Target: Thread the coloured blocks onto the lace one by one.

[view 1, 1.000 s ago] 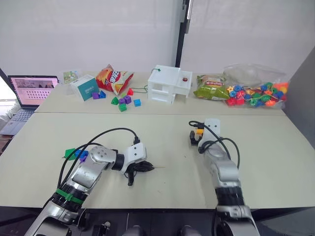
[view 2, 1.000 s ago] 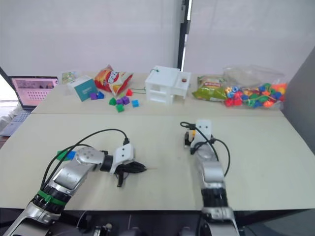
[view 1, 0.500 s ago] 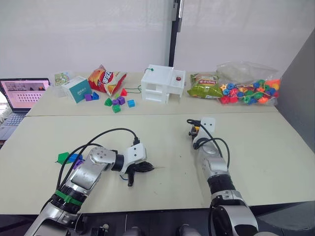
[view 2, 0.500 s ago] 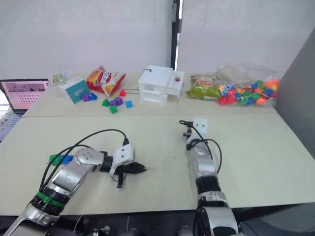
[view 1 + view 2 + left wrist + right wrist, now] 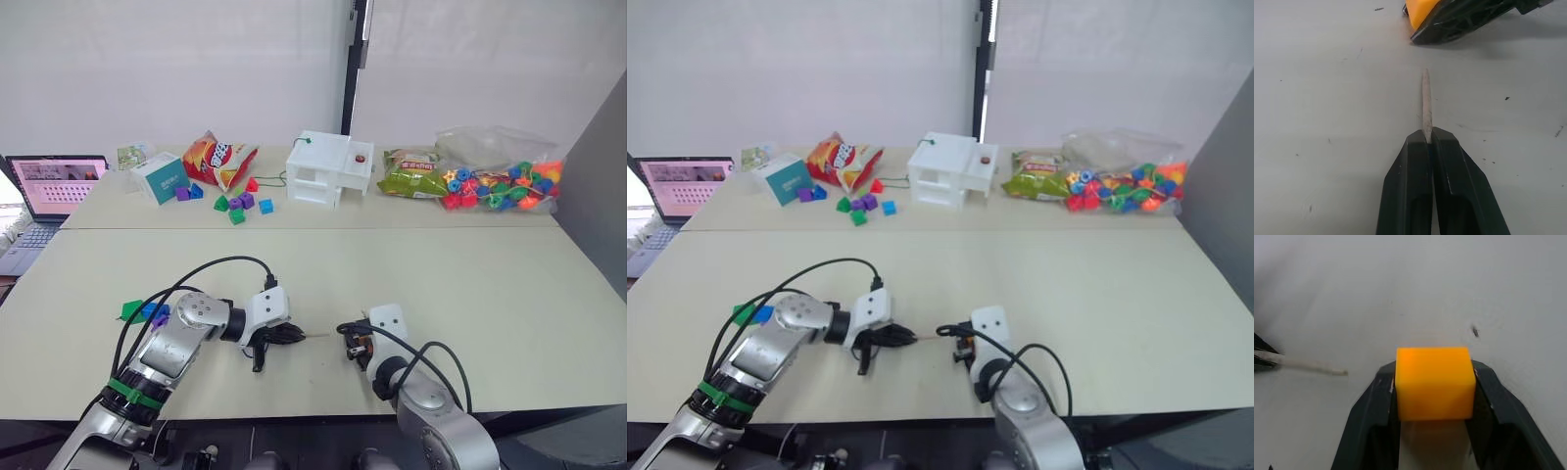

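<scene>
My left gripper [image 5: 285, 335] lies low over the table near the front, shut on the lace; the lace's stiff pale tip [image 5: 1425, 95] sticks out past the fingertips. My right gripper [image 5: 354, 345] faces it from a short way to the right, shut on the yellow block [image 5: 1434, 382]. In the right wrist view the lace tip [image 5: 1308, 365] points toward the block with a small gap between them. The yellow block [image 5: 1419, 9] also shows ahead of the tip in the left wrist view. Green [image 5: 129, 311], blue [image 5: 149, 312] and purple [image 5: 161, 319] blocks lie beside my left forearm.
Along the far side of the table stand a laptop [image 5: 54, 183], a teal box [image 5: 162, 178], a crisp bag [image 5: 221, 157], small coloured pieces [image 5: 241, 204], a white toy house [image 5: 331, 168], a green snack bag [image 5: 415, 176] and a clear bag of beads [image 5: 500, 186].
My right gripper has shut on the yellow block and carried it from mid-table back toward the front, close to the lace tip. The left gripper has stayed put.
</scene>
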{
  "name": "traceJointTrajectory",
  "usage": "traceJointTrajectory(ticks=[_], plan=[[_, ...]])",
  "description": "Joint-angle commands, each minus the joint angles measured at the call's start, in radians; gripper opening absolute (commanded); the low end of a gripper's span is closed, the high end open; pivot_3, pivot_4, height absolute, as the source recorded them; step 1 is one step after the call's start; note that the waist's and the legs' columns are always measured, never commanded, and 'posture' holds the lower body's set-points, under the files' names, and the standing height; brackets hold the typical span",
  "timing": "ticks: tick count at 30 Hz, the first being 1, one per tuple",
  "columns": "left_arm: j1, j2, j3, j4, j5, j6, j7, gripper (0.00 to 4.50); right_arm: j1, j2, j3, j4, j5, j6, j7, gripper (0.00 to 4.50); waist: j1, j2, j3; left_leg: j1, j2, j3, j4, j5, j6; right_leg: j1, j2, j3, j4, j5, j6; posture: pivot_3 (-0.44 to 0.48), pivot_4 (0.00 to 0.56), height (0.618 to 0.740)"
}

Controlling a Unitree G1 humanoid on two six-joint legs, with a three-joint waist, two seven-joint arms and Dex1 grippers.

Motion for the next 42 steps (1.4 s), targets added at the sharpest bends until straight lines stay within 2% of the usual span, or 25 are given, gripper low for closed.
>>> traceJointTrajectory(ticks=[1,3,7,8,10,14,16,21,25,30,34,39,40,42], plan=[[-0.021,0.008,0.005,-0.010,-0.004,-0.016,-0.014,0.00,0.020,0.014,-0.002,0.043,0.018,0.057,0.007,1.20,0.004,-0.001,-0.001,0.001,0.000,0.000,0.000,0.000,0.000,0.001,0.000,0.000,0.000,0.000,0.000,0.000,0.150,0.740],[-0.020,0.012,0.008,-0.010,-0.004,-0.016,-0.018,0.00,0.013,0.000,-0.007,0.012,0.011,0.009,0.018,2.24,0.004,-0.002,-0.001,0.002,0.001,0.000,0.000,0.000,0.000,0.002,0.001,0.000,0.000,0.000,0.000,0.000,0.150,0.740],[-0.014,0.016,0.012,-0.013,-0.003,-0.015,-0.016,0.00,-0.029,-0.071,-0.042,-0.075,0.030,-0.007,0.085,3.61,0.008,-0.002,-0.001,0.001,0.000,0.000,0.000,0.000,0.000,0.000,0.000,0.000,0.001,0.000,0.000,0.000,0.150,0.740],[-0.013,0.017,0.012,-0.014,-0.003,-0.015,-0.015,0.00,-0.039,-0.090,-0.045,-0.090,0.037,-0.002,0.105,4.07,0.008,-0.002,-0.001,0.000,0.000,0.000,0.000,0.000,0.000,0.000,0.000,0.000,0.001,0.000,0.000,0.000,0.150,0.740],[-0.010,0.016,0.015,-0.022,-0.007,-0.008,-0.010,0.00,-0.075,-0.151,-0.066,-0.124,0.077,0.025,0.183,4.46,0.007,-0.002,-0.001,0.000,0.000,0.000,0.000,0.000,0.000,0.000,0.000,0.000,0.001,0.000,0.000,0.000,0.150,0.740],[-0.003,0.011,0.018,-0.048,-0.016,0.014,0.001,0.00,-0.208,-0.357,-0.117,-0.049,0.199,0.029,0.441,4.46,0.007,-0.002,-0.001,-0.001,0.000,0.000,0.001,0.000,0.000,0.000,0.001,0.000,0.000,0.000,0.000,0.000,0.150,0.740],[0.006,0.009,0.019,-0.062,-0.023,0.025,0.004,0.00,-0.301,-0.499,-0.087,0.059,0.224,-0.053,0.641,4.46,0.007,-0.002,-0.001,0.000,0.000,0.000,0.001,0.000,0.000,0.000,0.001,-0.001,0.000,0.000,-0.001,0.000,0.150,0.740],[0.021,0.011,0.016,-0.087,-0.025,0.040,0.006,0.00,-0.470,-0.692,0.034,0.271,0.204,-0.252,0.995,4.46,0.007,-0.002,0.000,-0.001,0.000,0.001,0.000,-0.001,0.001,0.001,0.001,-0.001,-0.002,0.000,-0.001,0.000,0.150,0.740],[0.042,0.012,0.014,-0.127,-0.030,0.062,0.010,0.00,-0.599,-0.732,0.155,0.469,0.093,-0.457,1.168,4.46,0.006,-0.002,0.000,-0.002,0.001,0.002,0.001,-0.001,0.001,0.000,0.001,0.000,-0.002,0.000,-0.001,0.000,0.150,0.740],[0.056,0.009,0.012,-0.172,-0.042,0.095,0.021,0.00,-0.628,-0.715,0.210,0.625,-0.004,-0.644,1.236,4.46,0.014,-0.003,0.000,-0.003,0.001,0.002,0.001,-0.001,0.001,-0.001,0.000,0.000,-0.002,0.000,-0.001,0.000,0.150,0.740],[0.066,0.009,0.015,-0.206,-0.059,0.127,0.029,0.00,-0.616,-0.671,0.192,0.721,-0.033,-0.724,1.216,3.27,0.013,-0.003,0.000,-0.002,0.001,0.002,0.002,-0.001,0.001,0.000,0.000,0.000,-0.001,0.000,0.000,0.000,0.150,0.740],[0.056,-0.004,0.007,-0.215,-0.047,0.147,0.064,0.00,-0.576,-0.640,0.145,0.677,-0.012,-0.682,1.193,1.57,0.013,-0.003,0.000,0.000,0.001,0.001,0.002,0.000,0.001,0.001,0.000,0.000,0.001,0.000,-0.001,0.000,0.150,0.740],[0.050,-0.009,0.003,-0.216,-0.045,0.155,0.071,0.00,-0.568,-0.638,0.141,0.662,-0.013,-0.669,1.190,1.31,0.013,-0.003,0.000,0.000,0.001,0.001,0.002,0.000,0.001,0.001,0.000,0.000,0.001,0.000,-0.001,0.000,0.150,0.740],[0.037,-0.017,-0.006,-0.212,-0.033,0.166,0.089,0.00,-0.552,-0.636,0.137,0.629,-0.015,-0.642,1.181,1.29,0.014,-0.003,0.000,-0.001,0.001,0.001,0.002,0.000,0.001,0.000,0.000,0.000,0.001,0.000,-0.001,0.000,0.150,0.740]])
